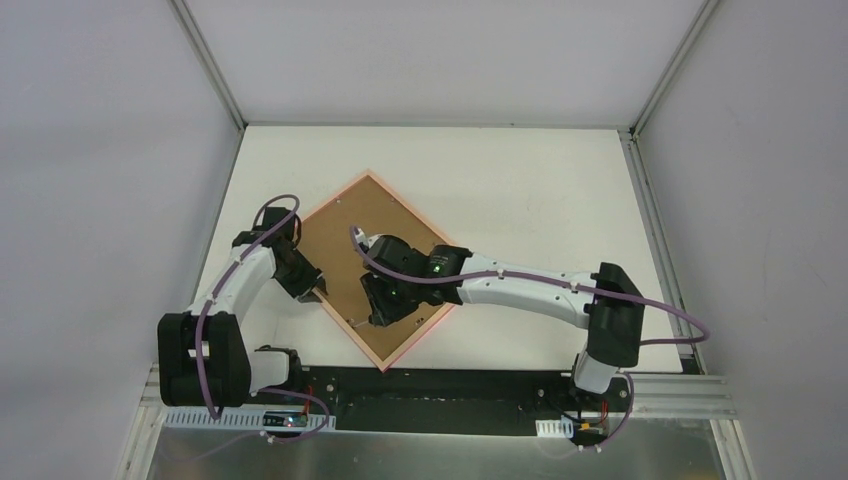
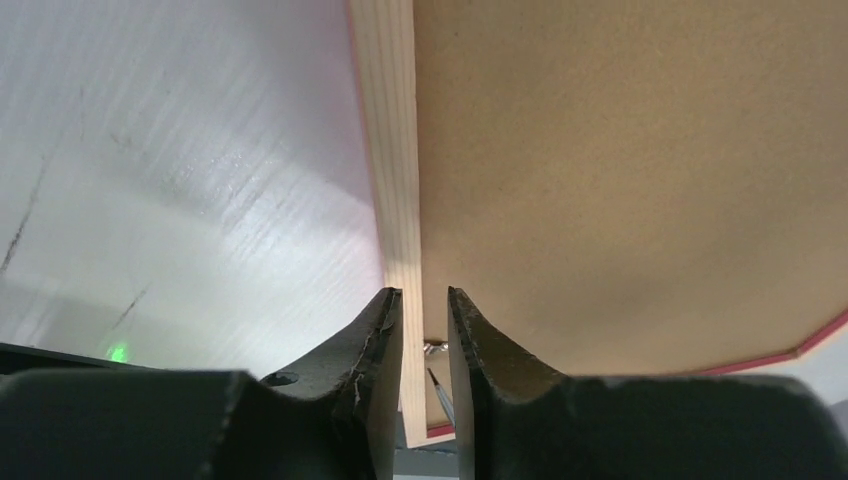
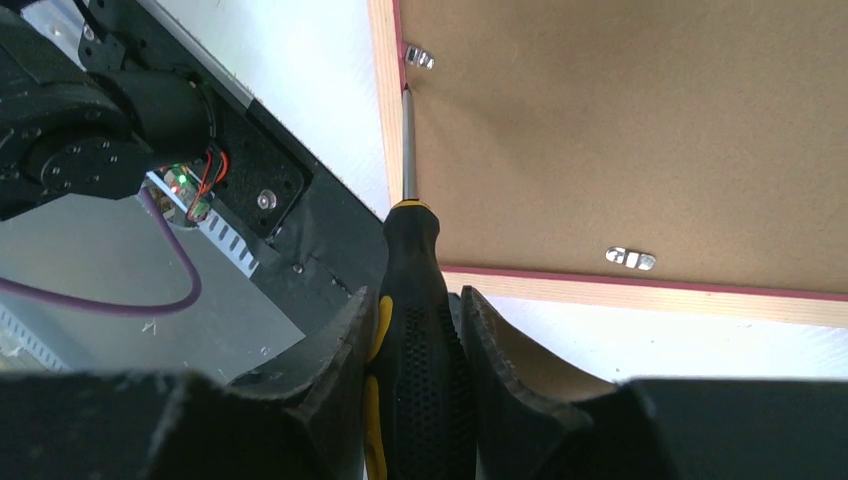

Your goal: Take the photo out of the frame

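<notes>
1. Because it lies face down, the photo (image 1: pixel 372 232) shows only its plain brown board back and none of the printed side.
2. It sits inside the frame (image 1: pixel 415 343), a thin pink border with a pale wood rim all round the board.
3. Both lie flat on the white desk (image 1: pixel 520 190), left of its middle. They are turned like a diamond, with one corner toward the far edge and one toward the near edge.
4. The right gripper (image 3: pixel 415 300) is clenched on the black-and-yellow handle of a screwdriver (image 3: pixel 412 250), over the part of the board closest to the near edge. The tip rests at the seam between board and rim, just beside a small metal clip (image 3: pixel 418 57). A second clip (image 3: pixel 630 258) sits on the adjoining side.
5. The left gripper (image 2: pixel 425 300) is at the frame's side facing the desk's near-left corner. Its fingers are almost together and the pale rim shows in the narrow gap. Whether they pinch the rim cannot be told.
</notes>
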Robot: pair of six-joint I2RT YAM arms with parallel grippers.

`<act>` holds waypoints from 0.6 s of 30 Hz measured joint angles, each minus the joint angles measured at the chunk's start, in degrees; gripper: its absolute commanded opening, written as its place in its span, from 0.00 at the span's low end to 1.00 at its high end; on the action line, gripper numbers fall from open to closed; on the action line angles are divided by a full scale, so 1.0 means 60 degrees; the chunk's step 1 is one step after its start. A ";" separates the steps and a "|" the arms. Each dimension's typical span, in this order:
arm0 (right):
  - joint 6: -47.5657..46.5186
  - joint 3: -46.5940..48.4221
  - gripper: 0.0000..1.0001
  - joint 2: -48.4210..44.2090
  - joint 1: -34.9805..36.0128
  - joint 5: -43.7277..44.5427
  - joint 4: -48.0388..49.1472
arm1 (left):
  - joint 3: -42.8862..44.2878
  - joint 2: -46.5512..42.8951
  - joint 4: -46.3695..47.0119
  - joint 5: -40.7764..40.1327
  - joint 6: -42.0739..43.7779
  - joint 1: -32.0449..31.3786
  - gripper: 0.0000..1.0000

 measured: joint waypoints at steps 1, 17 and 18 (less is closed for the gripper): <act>-0.0015 0.0066 0.00 0.0040 0.0022 0.0062 -0.0051 | 0.0058 0.0193 0.0000 -0.0095 0.0091 0.0000 0.19; -0.0189 0.0616 0.00 0.0525 0.0084 0.0430 -0.0142 | -0.0229 0.0637 0.0033 -0.0175 0.0339 0.0000 0.25; -0.0197 0.0616 0.00 0.0528 0.0084 0.0430 -0.0153 | -0.0284 0.0637 0.0029 -0.0175 0.0335 0.0000 0.22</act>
